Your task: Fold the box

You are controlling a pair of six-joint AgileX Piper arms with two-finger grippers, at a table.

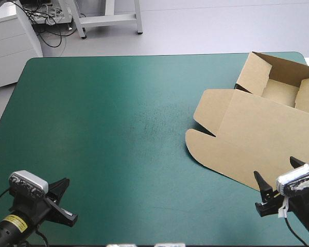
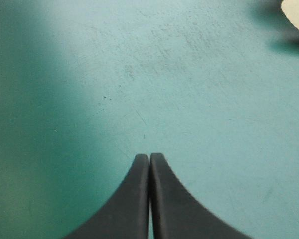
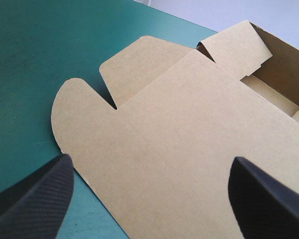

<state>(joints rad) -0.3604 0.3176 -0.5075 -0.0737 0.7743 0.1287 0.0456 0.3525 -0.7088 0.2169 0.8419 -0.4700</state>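
Your left gripper hangs low over the near left part of the table, its black fingers pressed together into one point with nothing between them. Only bare teal-green cover lies ahead of it, and a pale tip of board shows farther off to one side.

The brown box lies on the table's right side. Its tray stands open by the far right corner, walls raised. The lid slopes out from the tray's rim, reaching toward the near edge, with two rounded flaps on the side facing the table's middle.

Your right gripper is over the lid's near edge, its jaws spread wide and holding nothing. You cannot tell whether its fingertips touch the board.
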